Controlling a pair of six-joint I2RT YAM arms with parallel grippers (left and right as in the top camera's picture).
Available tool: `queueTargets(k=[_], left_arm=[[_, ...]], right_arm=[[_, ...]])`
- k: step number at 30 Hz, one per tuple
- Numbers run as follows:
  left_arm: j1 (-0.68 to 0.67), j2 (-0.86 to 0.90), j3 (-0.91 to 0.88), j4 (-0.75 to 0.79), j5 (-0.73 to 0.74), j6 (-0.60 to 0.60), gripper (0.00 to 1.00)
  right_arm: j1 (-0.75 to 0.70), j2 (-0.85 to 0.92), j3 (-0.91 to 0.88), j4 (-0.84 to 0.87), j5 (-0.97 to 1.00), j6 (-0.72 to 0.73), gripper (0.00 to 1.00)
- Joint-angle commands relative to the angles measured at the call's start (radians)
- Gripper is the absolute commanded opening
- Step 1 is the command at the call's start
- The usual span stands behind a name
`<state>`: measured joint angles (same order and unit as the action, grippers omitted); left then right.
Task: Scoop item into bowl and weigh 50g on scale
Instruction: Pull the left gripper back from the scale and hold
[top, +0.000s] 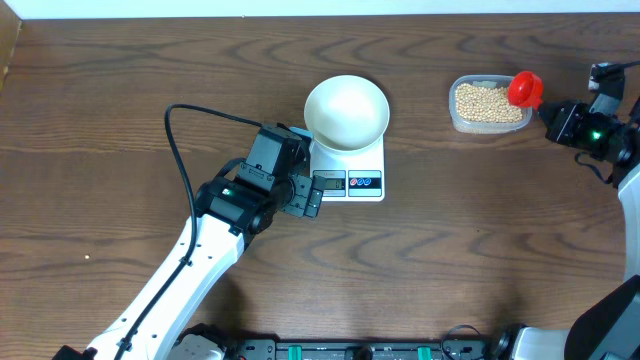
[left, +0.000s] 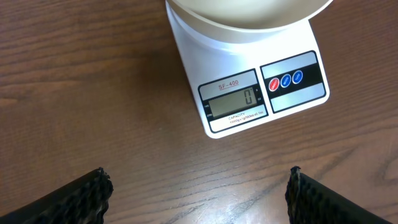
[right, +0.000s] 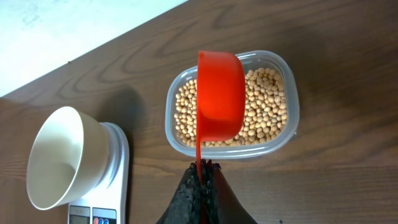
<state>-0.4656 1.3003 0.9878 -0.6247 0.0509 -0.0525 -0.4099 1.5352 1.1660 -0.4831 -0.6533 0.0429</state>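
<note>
Right of the scale, well apart from it, the tub of beans sits with your red scoop hanging over it. Your right gripper is clamped on the scoop's thin handle, right at the end, so expect the cup to want to twist or droop once it's loaded.

The beans are small, hard, round and dry. They'll roll and bounce, and I'd guess a heaped scoop sheds a few on the way over to the scale. Go for shallow scoops and keep the cup level.

The scoop looks empty to me, though from the wrist view I can't really tell which way its mouth faces.

The bowl sits on top of the scale, empty, with the display reading 0. It's probably light and only resting there, so a knock could slide it.

Your left gripper is wide open with nothing in it, just beside the scale's display end.
</note>
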Motion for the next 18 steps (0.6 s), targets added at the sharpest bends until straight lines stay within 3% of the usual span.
queueTargets(k=[1,18], left_arm=[[0.004,0.002,-0.019,-0.003,0.002,-0.001,0.92],[0.004,0.002,-0.019,-0.003,0.002,-0.001,0.92]], right_arm=[[0.003,-0.014,0.017,-0.008,0.001,-0.016,0.01],[0.003,-0.014,0.017,-0.014,0.0,-0.015,0.01]])
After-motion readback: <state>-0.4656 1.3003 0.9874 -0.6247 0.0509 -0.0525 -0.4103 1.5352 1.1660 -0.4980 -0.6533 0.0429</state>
